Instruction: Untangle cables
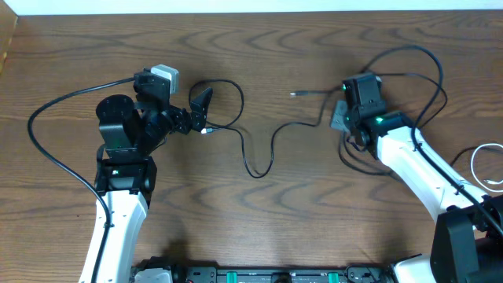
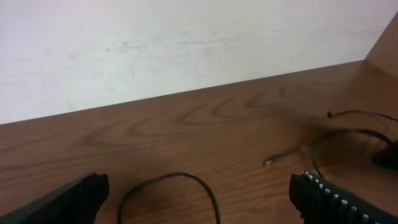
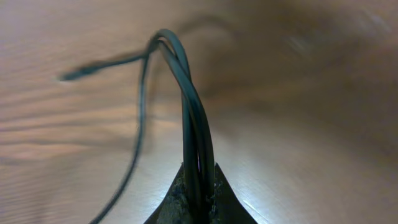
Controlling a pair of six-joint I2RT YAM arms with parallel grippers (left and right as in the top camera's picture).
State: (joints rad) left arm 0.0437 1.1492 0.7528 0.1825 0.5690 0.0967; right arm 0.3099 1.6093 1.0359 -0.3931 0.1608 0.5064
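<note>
A thin black cable (image 1: 255, 169) runs across the table from a loop by my left gripper (image 1: 202, 114), dips in the middle, and rises to my right gripper (image 1: 339, 118). My left gripper (image 2: 199, 193) is open, with the cable loop (image 2: 168, 180) lying on the wood below and beyond its jaws. My right gripper (image 3: 199, 190) is shut on two black cable strands (image 3: 186, 99) that rise from its jaws. A small plug end (image 1: 297, 94) hangs free above the table; it also shows in the right wrist view (image 3: 71, 76) and the left wrist view (image 2: 268, 162).
A white cable (image 1: 478, 169) lies at the far right edge of the table. Thicker black arm wires (image 1: 47, 149) arc beside the left arm and behind the right arm (image 1: 428, 71). A pale wall (image 2: 186, 43) backs the table.
</note>
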